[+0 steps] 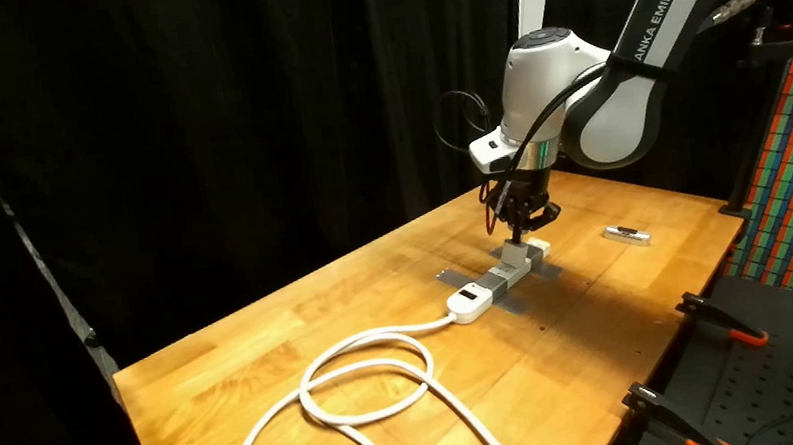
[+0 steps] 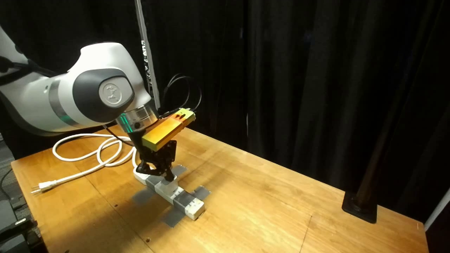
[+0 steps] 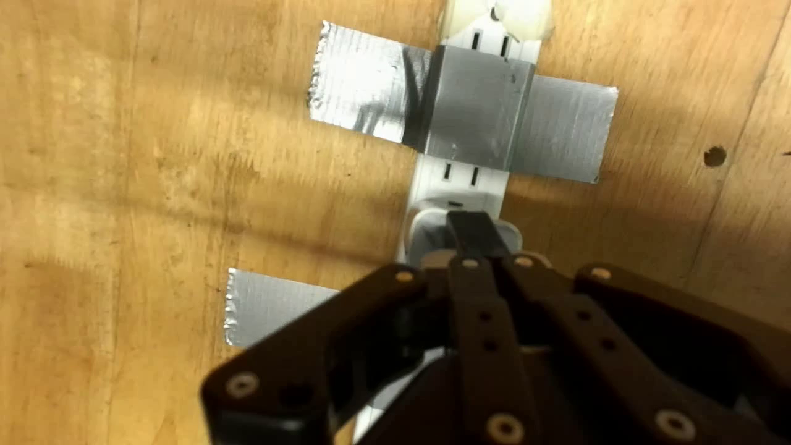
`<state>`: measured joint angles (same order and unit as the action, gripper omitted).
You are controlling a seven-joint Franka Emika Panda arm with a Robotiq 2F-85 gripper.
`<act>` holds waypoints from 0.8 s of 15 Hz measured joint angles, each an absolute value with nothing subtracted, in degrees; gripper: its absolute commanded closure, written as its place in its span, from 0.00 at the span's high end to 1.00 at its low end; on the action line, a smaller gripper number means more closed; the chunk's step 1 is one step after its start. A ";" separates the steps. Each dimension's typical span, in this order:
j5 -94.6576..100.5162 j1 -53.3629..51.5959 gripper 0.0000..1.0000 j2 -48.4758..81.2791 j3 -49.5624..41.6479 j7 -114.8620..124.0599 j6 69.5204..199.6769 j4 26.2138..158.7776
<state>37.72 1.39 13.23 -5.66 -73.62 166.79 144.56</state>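
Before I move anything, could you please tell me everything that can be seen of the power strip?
The power strip is long, narrow and white, apparently plastic, with slotted outlets facing up, a yellowish end, and a dark rectangle, perhaps the switch, near its looped white cord. It lies flat on the wooden table, strapped down by two bands of gray tape. Between them, a pale block sits on it, and the shut tool appears to touch that block's top.

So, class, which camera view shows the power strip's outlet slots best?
The wrist view: looking down closely, it shows dark outlet slots against the white power strip. Both exterior views show the strip smaller, its slots hard to make out.
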 measured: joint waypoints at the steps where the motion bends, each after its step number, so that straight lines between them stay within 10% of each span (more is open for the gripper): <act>1: 39.19 0.92 0.00 13.23 -6.13 -72.37 166.86 144.56; 12: 46.95 -1.06 0.00 13.22 -7.78 -66.11 166.60 144.42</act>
